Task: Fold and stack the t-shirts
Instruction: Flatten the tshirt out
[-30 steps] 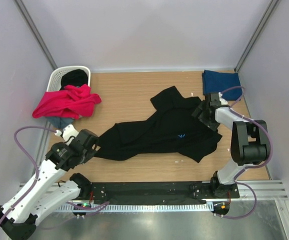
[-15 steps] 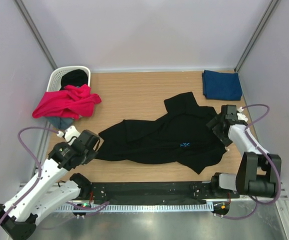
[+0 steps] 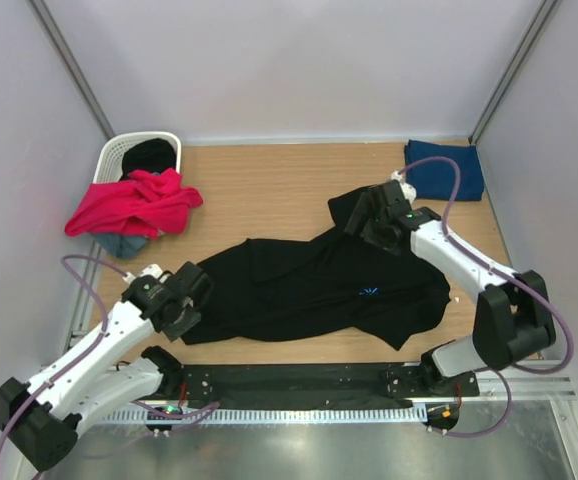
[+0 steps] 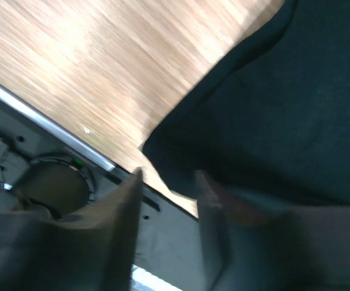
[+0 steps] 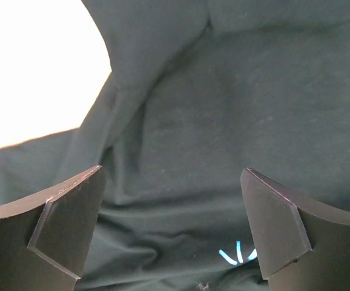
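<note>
The large black t-shirt (image 3: 299, 285) lies spread and rumpled across the middle of the table, its tiny blue chest mark (image 3: 369, 291) facing up. My left gripper (image 3: 184, 305) sits at the shirt's left end. In the left wrist view its fingers (image 4: 126, 212) stand slightly apart with nothing between them, and the shirt's edge (image 4: 272, 109) lies just beyond. My right gripper (image 3: 369, 215) hovers wide open over the shirt's upper right part, with the cloth (image 5: 223, 109) and the blue mark (image 5: 238, 254) below it. A folded navy t-shirt (image 3: 444, 170) lies at the back right. The magenta-red t-shirt (image 3: 134, 205) is heaped at the back left.
A white lattice basket (image 3: 117, 152) stands in the back left corner with dark cloth inside, the magenta shirt draped against its front. The black mounting rail (image 3: 289, 380) runs along the near table edge, close to the left gripper. Grey walls close in three sides.
The left gripper has opened off the shirt's left edge and shifted slightly toward the near table edge. The right arm swung from the shirt's right side to its upper right part. The shirt now lies flatter.
</note>
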Tool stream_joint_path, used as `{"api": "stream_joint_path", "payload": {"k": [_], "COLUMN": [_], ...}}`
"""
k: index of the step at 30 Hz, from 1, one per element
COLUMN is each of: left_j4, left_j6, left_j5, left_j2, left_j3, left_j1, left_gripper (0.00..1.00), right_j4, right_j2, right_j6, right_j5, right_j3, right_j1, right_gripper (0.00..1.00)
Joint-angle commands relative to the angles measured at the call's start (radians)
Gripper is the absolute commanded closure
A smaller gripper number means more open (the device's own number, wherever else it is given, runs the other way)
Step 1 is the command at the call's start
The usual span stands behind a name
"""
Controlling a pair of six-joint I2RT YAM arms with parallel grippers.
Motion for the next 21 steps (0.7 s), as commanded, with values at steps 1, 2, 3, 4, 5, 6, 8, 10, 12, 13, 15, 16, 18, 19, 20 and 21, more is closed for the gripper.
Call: {"api": "stream_joint_path", "payload": {"k": [1, 2, 3, 4, 5, 6, 8, 10, 12, 13, 15, 16, 18, 19, 20, 21], "left_j4": [-0.02, -0.025, -0.027, -0.021, -0.019, -0.011, 0.068, 0.172, 0.373, 0.433, 0.553, 0.579, 0.645, 0.66, 0.683, 0.685], "left_j6": [-0.029, -0.018, 0.021, 0.057, 0.083, 0.145, 0.221, 0.337, 0.391, 0.422, 0.443, 0.462, 0.532, 0.552, 0.575, 0.582], "left_j5": [-0.019, -0.028, -0.051, -0.062, -0.074, -0.089, -0.085, -0.022, 0.053, 0.106, 0.136, 0.145, 0.193, 0.216, 0.24, 0.248], "left_j2": [-0.08, -0.1, -0.121, -0.118, -0.109, -0.061, 0.001, 0.105, 0.176, 0.248, 0.322, 0.369, 0.483, 0.515, 0.546, 0.605], "left_j3": [0.037, 0.059, 0.115, 0.146, 0.175, 0.24, 0.292, 0.321, 0.309, 0.292, 0.291, 0.295, 0.309, 0.315, 0.326, 0.338], "left_j1": [-0.002, 0.0, -0.002, -0.002, -0.002, -0.002, -0.002, -0.003, -0.015, -0.026, -0.06, -0.074, -0.107, -0.118, -0.127, -0.149], "left_gripper": [0.56, 0.48, 0.4, 0.37, 0.34, 0.32, 0.3, 0.3, 0.3, 0.31, 0.35, 0.37, 0.45, 0.46, 0.48, 0.49], "right_j4": [-0.013, -0.02, -0.02, -0.022, -0.034, -0.048, -0.069, -0.068, -0.06, -0.06, -0.066, -0.069, -0.072, -0.072, -0.072, -0.074], "right_j2": [0.062, 0.066, 0.067, 0.069, 0.076, 0.082, 0.102, 0.107, 0.099, 0.093, 0.064, 0.049, 0.009, -0.002, -0.01, -0.016], "right_j6": [-0.015, -0.022, -0.041, -0.051, -0.058, -0.065, -0.069, -0.063, -0.06, -0.058, -0.058, -0.058, -0.062, -0.063, -0.065, -0.066], "right_j5": [0.027, 0.044, 0.055, 0.065, 0.091, 0.102, 0.104, 0.089, 0.054, 0.049, 0.053, 0.056, 0.062, 0.066, 0.066, 0.067], "right_j3": [0.051, 0.057, 0.072, 0.08, 0.089, 0.112, 0.131, 0.128, 0.105, 0.097, 0.068, 0.056, 0.022, 0.011, 0.002, -0.012], "right_j1": [0.014, 0.013, 0.013, 0.011, 0.011, 0.004, -0.01, -0.035, -0.061, -0.068, -0.079, -0.088, -0.098, -0.101, -0.108, -0.11], "right_gripper": [0.0, 0.0, 0.0, 0.0, 0.0, 0.0, 0.0, 0.0, 0.0, 0.01, 0.0, 0.0, 0.0, 0.0, 0.0, 0.0]}}
